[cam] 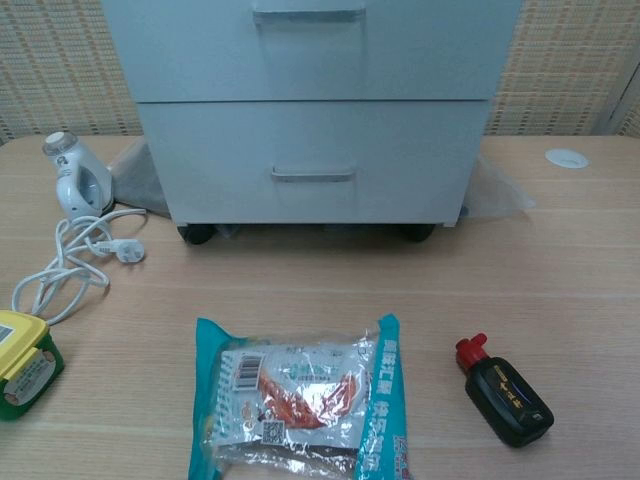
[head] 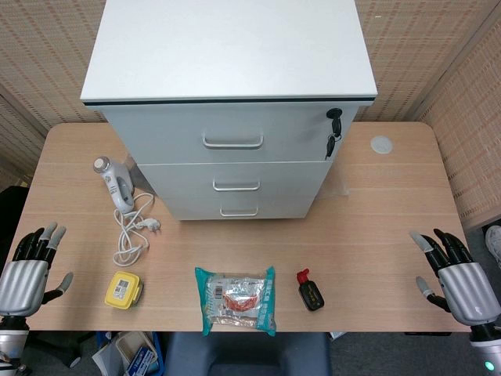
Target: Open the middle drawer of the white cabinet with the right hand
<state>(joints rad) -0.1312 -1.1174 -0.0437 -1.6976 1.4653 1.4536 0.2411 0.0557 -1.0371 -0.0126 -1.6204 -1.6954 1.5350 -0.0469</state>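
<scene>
The white cabinet [head: 227, 47] stands at the back middle of the table, all three drawers closed. Its middle drawer handle [head: 236, 186] is a slim silver bar, also seen in the chest view as the upper handle [cam: 308, 15]. My right hand [head: 458, 274] hovers at the table's front right edge, fingers spread and holding nothing, far from the cabinet. My left hand [head: 27, 274] sits at the front left edge, also spread and empty. Neither hand shows in the chest view.
Black keys [head: 334, 125] hang from the lock at the top drawer's right. A white corded appliance [head: 116, 182] lies left of the cabinet. A yellow box [head: 124, 289], a snack packet [head: 235, 300] and a red-capped black bottle [head: 310, 290] line the table's front.
</scene>
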